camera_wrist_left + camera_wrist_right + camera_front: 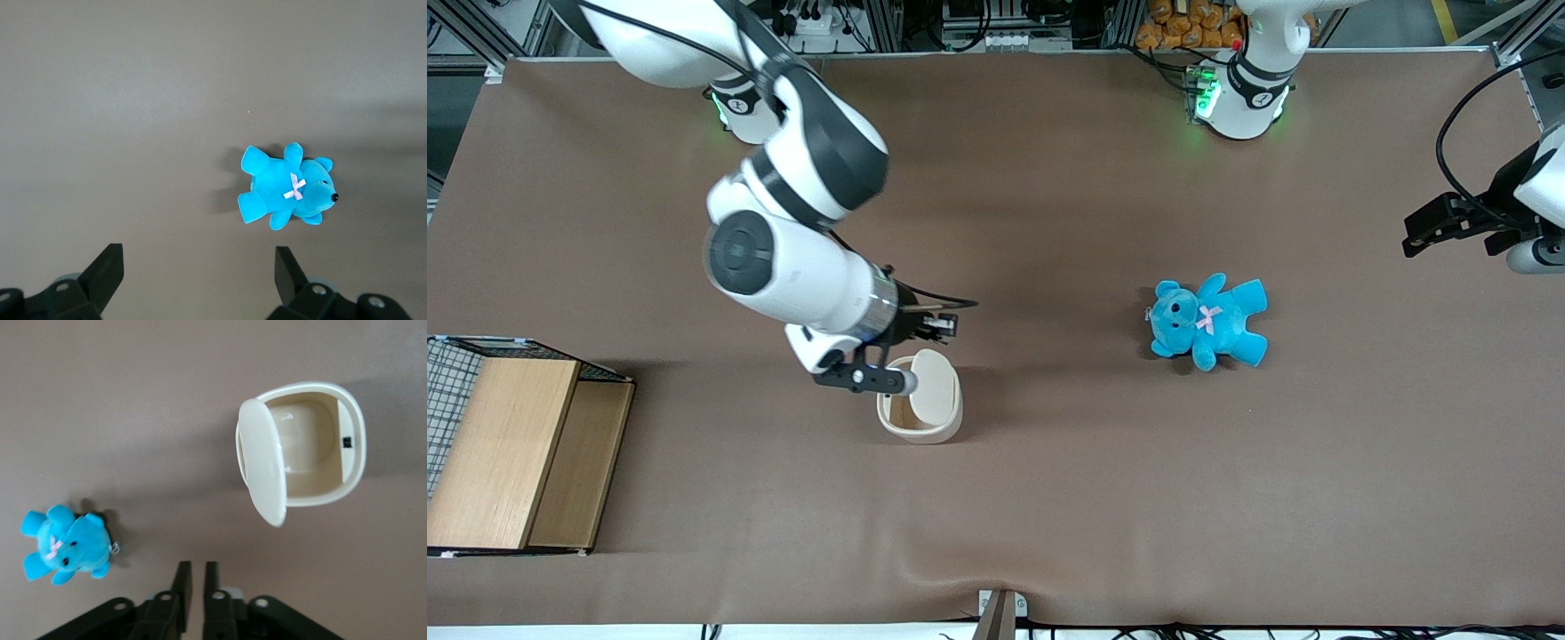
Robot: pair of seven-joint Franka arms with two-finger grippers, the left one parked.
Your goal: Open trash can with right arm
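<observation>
The cream-white trash can stands on the brown table, nearer to the front camera than my right arm. Its hinged lid is swung up and stands nearly upright, so the inside is open to view. In the right wrist view the trash can shows its empty inside, with the lid raised along one side. My right gripper hovers well above the can's lid, a little farther from the front camera, apart from the lid. Its fingers are shut with nothing between them.
A blue teddy lies on the table toward the parked arm's end; it also shows in the left wrist view and the right wrist view. A wooden box with wire mesh stands at the working arm's end of the table.
</observation>
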